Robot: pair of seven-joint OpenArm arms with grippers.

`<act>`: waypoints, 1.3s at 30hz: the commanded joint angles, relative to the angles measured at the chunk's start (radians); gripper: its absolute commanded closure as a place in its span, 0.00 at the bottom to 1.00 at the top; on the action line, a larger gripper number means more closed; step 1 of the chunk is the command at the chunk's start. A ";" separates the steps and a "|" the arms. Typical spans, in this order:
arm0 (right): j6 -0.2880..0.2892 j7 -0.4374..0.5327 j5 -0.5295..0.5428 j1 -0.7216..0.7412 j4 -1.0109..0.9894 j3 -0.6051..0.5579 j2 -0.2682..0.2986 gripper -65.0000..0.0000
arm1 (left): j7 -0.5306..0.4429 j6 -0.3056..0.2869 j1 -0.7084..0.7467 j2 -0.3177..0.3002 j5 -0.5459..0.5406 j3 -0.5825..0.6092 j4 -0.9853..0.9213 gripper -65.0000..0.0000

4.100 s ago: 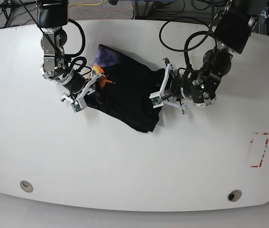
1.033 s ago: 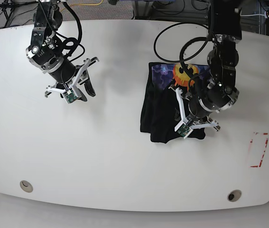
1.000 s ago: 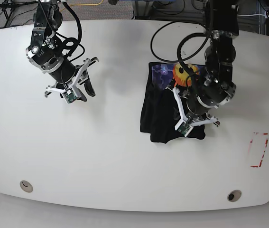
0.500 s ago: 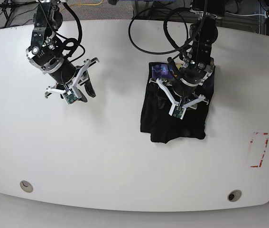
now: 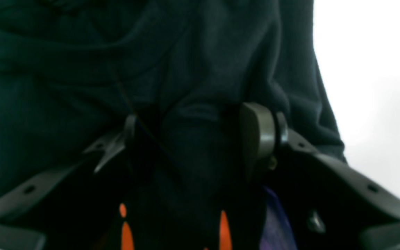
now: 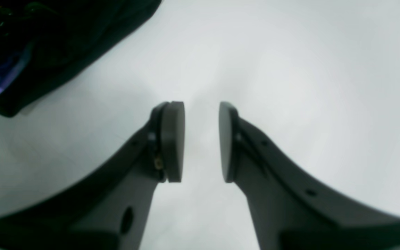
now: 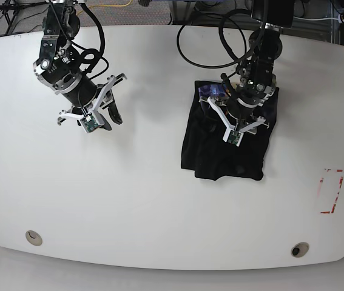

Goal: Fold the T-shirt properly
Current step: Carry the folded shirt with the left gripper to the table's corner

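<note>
T-shirt (image 7: 226, 140) lies on the white tabletop (image 7: 159, 200), right of centre in base view, as a compact dark block; folds look mostly made, prob. late in the task.

Left hand (image 7: 237, 120) sits over the block's upper half. Wrist view shows its fingers (image 5: 255, 139) spread w/ fabric bunched between them, jaws wide and not pinching, so nothing looks gripped. Judgement: it's placed low over the cloth to take hold of it.

Right hand (image 7: 96, 112) hangs at upper left of base view, well apart from the shirt. Its pads (image 6: 172, 139) stand partway apart w/ only bare tabletop between, holding nothing. Prob. parked clear so it doesn't snag the folded stack. In its wrist view a corner of the shirt shows at upper left of frame.

Orientation: block's long axis runs roughly top-to-bottom in base view, leaning slightly, lower end nearer frame bottom. Coloured print (orange/purple) peeks out at the upper end under the left hand, so that end points toward the top of frame. Bottom edge looks a bit uneven; can't tell if sleeves are tucked.
</note>
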 commanded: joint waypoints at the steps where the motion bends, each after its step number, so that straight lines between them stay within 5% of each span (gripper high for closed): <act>1: 0.008 0.028 0.015 0.008 0.020 0.004 0.010 0.75 | 0.069 0.022 -0.004 -0.068 0.043 -0.007 -0.025 0.47; 8: 0.008 0.029 0.015 0.011 0.022 0.006 0.012 0.75 | 0.069 0.002 -0.019 -0.228 0.042 -0.010 -0.079 0.47; 12: 0.008 0.029 0.015 0.013 0.022 0.006 0.012 0.75 | 0.072 -0.087 -0.025 -0.321 0.042 -0.049 -0.100 0.47; 21: 0.008 0.031 0.015 0.013 0.022 0.004 0.012 0.75 | 0.075 -0.314 -0.004 -0.423 0.043 -0.288 -0.137 0.47; 39: 0.036 0.032 0.015 0.027 0.022 0.004 0.012 0.75 | 0.075 -0.483 0.001 -0.553 0.039 -0.554 -0.332 0.48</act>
